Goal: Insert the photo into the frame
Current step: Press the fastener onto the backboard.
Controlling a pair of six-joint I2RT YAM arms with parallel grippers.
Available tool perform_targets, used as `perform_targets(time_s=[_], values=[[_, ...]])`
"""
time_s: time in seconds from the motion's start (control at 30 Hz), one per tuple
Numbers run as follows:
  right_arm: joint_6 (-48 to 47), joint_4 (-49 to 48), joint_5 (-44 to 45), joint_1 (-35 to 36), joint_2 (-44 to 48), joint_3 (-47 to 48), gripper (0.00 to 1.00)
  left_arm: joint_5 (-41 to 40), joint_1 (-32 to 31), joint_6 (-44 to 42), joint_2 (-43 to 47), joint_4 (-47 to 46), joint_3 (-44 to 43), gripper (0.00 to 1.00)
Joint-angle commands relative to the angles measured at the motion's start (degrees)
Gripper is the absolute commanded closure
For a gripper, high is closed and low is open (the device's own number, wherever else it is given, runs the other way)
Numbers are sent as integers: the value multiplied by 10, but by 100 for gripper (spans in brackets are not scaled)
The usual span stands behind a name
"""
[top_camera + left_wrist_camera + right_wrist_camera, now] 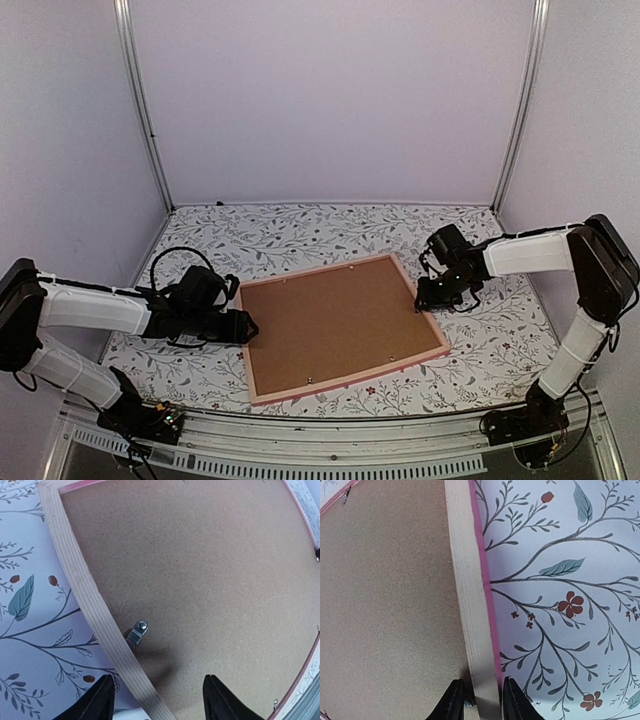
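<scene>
The frame (346,384) lies face down in the middle of the table, its thin pink border around a plain brown backing board (335,322). The photo is hidden or out of view. My left gripper (245,326) is open at the frame's left side. In the left wrist view its fingers (97,702) straddle the pale wooden rail (85,590) without touching it, just below a small metal tab (137,631). My right gripper (425,298) is at the frame's right side. In the right wrist view the right gripper (479,700) is shut on the rail (467,580), one finger on each face.
A floral-patterned cloth (300,235) covers the table. Metal posts (145,110) and pale walls close it in on three sides. A slotted metal rail (330,455) runs along the near edge, by the arm bases.
</scene>
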State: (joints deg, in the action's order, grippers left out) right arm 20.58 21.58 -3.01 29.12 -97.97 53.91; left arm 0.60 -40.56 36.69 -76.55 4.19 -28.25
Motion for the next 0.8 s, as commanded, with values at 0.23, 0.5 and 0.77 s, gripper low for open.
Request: perform_targets(time_s=[0.23, 0.5, 0.77], values=[[-13, 12, -31, -12, 24, -6, 56, -12, -7, -3, -2, 8, -10, 35], [-12, 20, -23, -12, 42, 4, 48, -47, -7, -10, 21, 39, -23, 14], [-11, 20, -19, -12, 60, -21, 51, 1, -6, -24, 79, 24, -17, 0]])
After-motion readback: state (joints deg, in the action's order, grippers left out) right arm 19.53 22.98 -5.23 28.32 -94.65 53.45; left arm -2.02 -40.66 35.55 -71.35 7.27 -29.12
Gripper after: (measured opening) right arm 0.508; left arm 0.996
